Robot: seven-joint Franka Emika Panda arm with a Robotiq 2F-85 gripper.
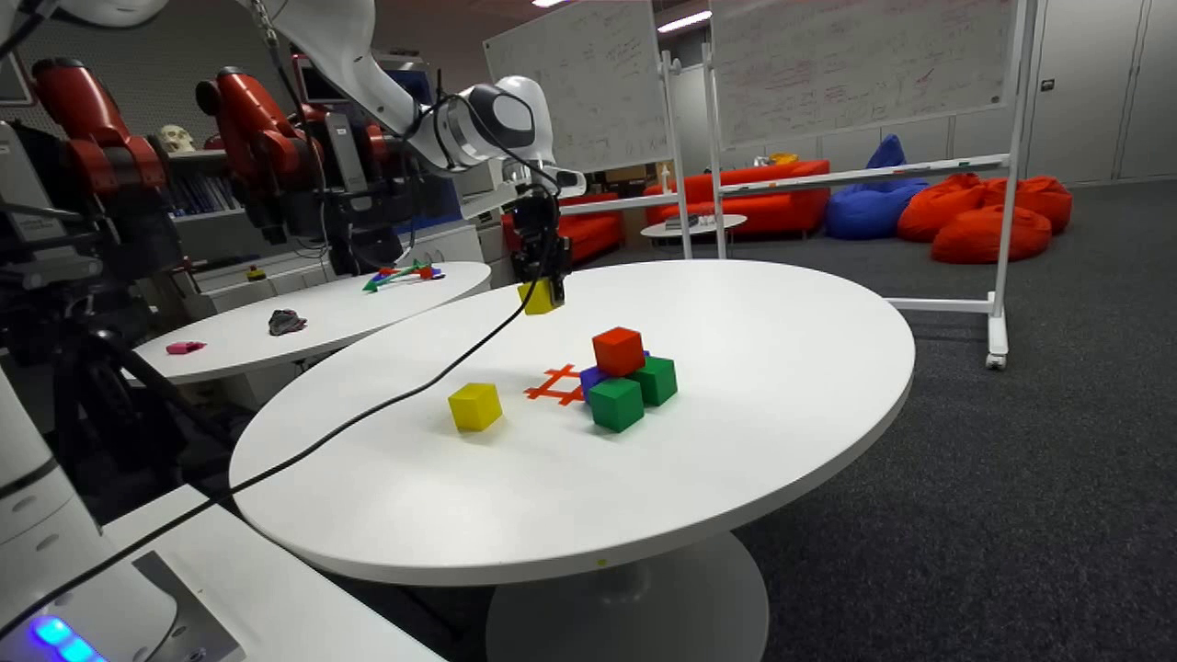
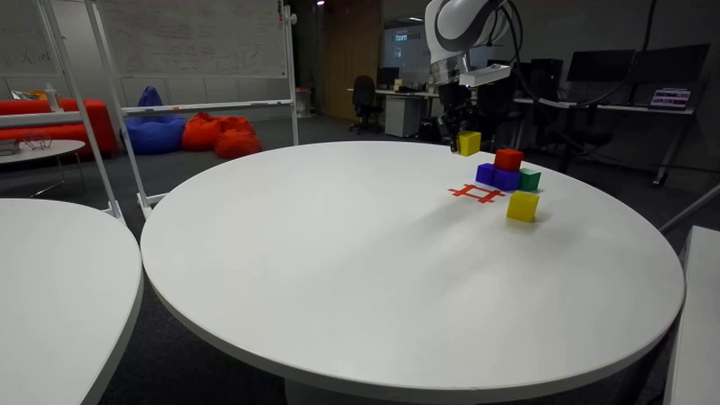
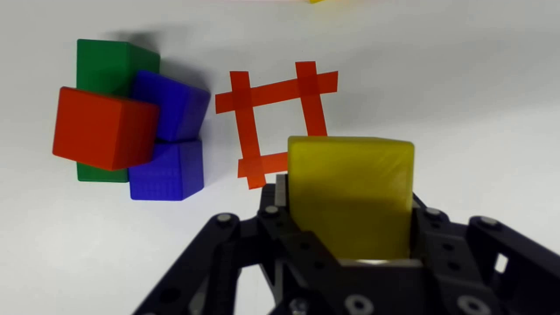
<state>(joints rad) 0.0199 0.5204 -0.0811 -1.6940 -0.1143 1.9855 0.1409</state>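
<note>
White tabletop (image 1: 782, 331) lay below; the gripper (image 3: 349, 197) clasped a yellow cube (image 2: 470, 144) aloft, apparently a carrying step; lowering it called for steadiness

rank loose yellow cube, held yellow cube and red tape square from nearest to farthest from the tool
In an exterior view:
1. Held yellow cube, gripped by the tool
2. Red tape square, on the table
3. Loose yellow cube, farther right

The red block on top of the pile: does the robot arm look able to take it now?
Probably not as things stand: the gripper holds a yellow block. Otherwise the way seems free: nothing lies on top of the red block.
</note>
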